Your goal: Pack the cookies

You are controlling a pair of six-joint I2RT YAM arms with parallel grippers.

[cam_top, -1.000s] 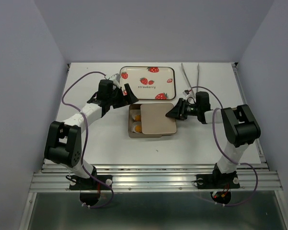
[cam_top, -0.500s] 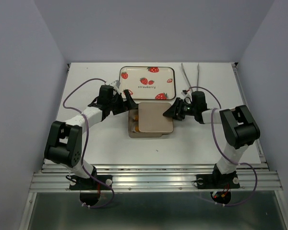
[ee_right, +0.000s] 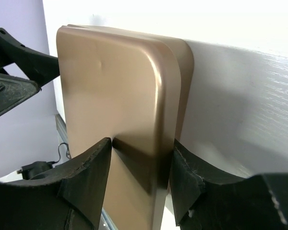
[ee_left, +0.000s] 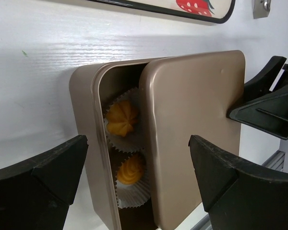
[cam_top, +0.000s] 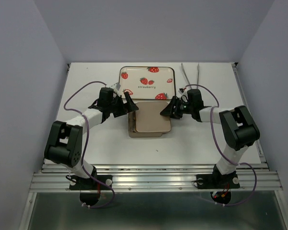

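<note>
A square gold tin (cam_top: pixel 131 128) sits mid-table with its gold lid (cam_top: pixel 152 117) lying over most of it. In the left wrist view two orange-yellow cookies (ee_left: pixel 121 117) (ee_left: pixel 131 169) in white paper cups show in the gap at the tin's (ee_left: pixel 84 139) left side; the other cookies are hidden under the lid (ee_left: pixel 192 129). My right gripper (cam_top: pixel 167 109) is part open at the lid's right edge (ee_right: pixel 110 86), one finger above it and one below (ee_right: pixel 141 146). My left gripper (cam_top: pixel 131 103) is open and empty, its fingers spread at the tin's back left corner.
A white strawberry-print tray (cam_top: pixel 147 76) lies just behind the tin. Metal tongs (cam_top: pixel 189 74) lie at the back right. Both arms reach in from either side of the tin, their grippers close to each other.
The right gripper has slid the lid leftward over the tin, narrowing the open gap above the cookies. The left gripper has edged slightly down toward the tin.
</note>
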